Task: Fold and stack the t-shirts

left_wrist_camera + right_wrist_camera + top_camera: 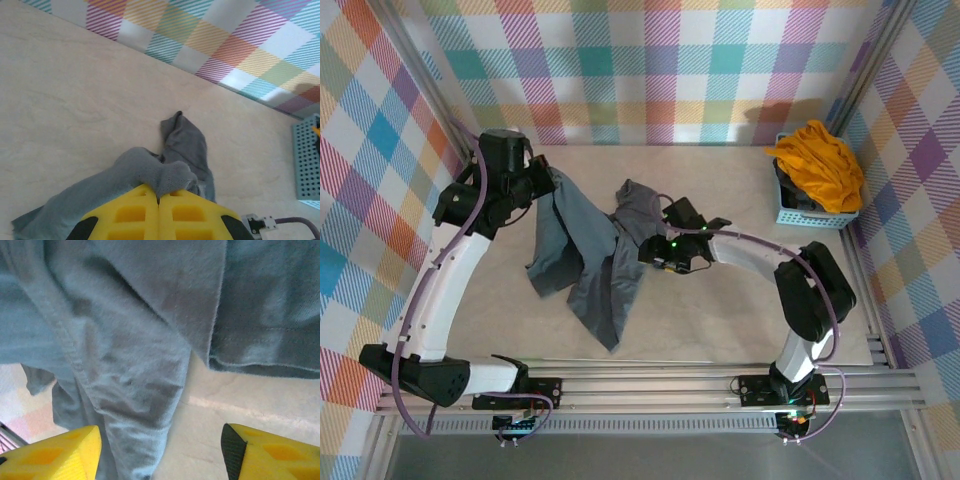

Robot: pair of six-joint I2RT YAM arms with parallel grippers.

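A dark slate-grey t-shirt hangs crumpled over the middle of the table, lifted at its upper left. My left gripper is shut on a bunched edge of that grey t-shirt, its yellow fingers pressed together. My right gripper is open, low over the shirt's right side; its yellow fingertips stand wide apart with grey cloth and bare table between them. A mustard orange-yellow t-shirt is piled in the light-blue basket at the far right.
Checked walls close the table at the back and both sides. A metal rail runs along the near edge by the arm bases. The basket's lattice wall is at the right of the left wrist view.
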